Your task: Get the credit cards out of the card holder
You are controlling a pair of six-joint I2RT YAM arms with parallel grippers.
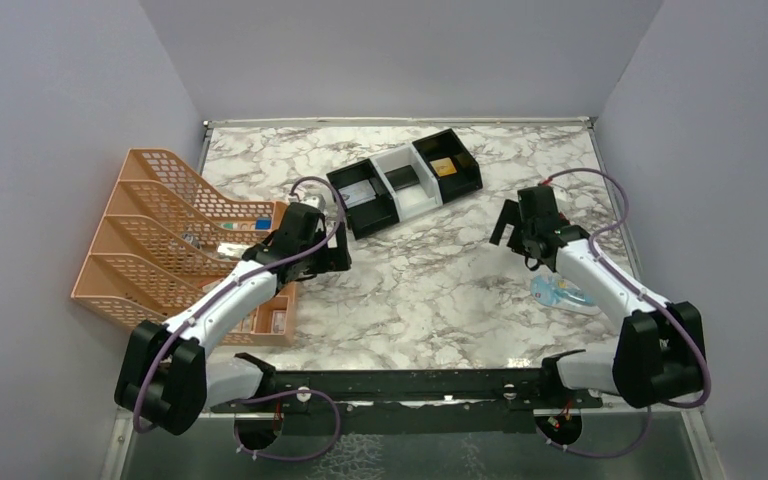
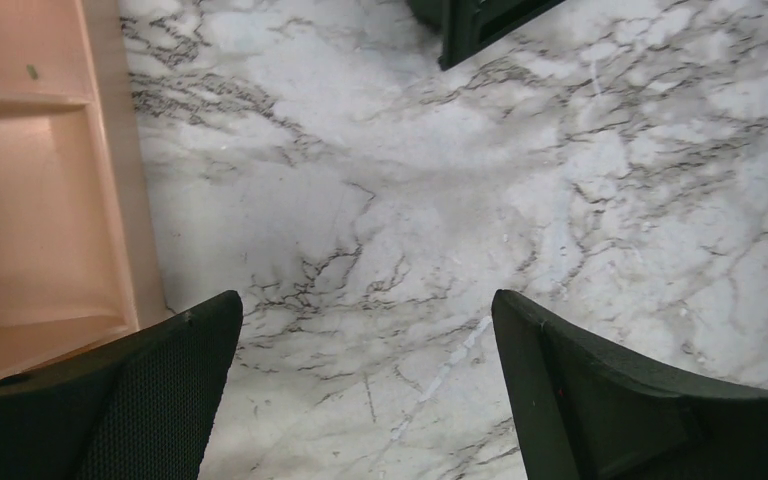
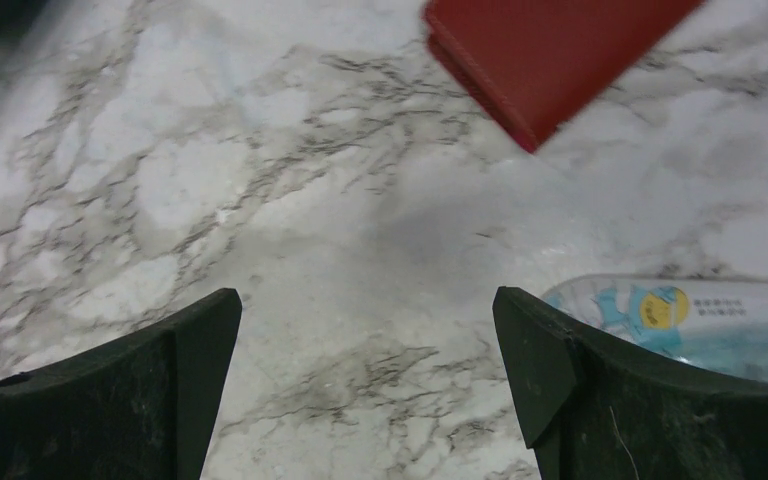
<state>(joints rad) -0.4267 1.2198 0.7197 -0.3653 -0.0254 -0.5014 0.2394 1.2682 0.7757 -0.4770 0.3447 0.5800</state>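
Observation:
The card holder shows only in the right wrist view, as a dark-red flat corner (image 3: 550, 55) on the marble, closed side up, ahead of my right gripper (image 3: 365, 298). In the top view the right arm hides it. A silvery-white card (image 1: 357, 192), a black card (image 1: 400, 179) and a gold card (image 1: 444, 166) each lie in a compartment of the black-and-white tray (image 1: 430, 200). My right gripper (image 1: 518, 240) is open and empty above bare marble. My left gripper (image 1: 332, 258) (image 2: 365, 300) is open and empty, just in front of the tray's left end.
An orange mesh file rack (image 1: 175, 235) stands at the left, its side right beside my left gripper (image 2: 40, 200). A clear light-blue packet (image 1: 563, 294) lies by the right arm and beside the right finger (image 3: 700, 320). The tray's corner (image 2: 480, 25) lies ahead of my left gripper.

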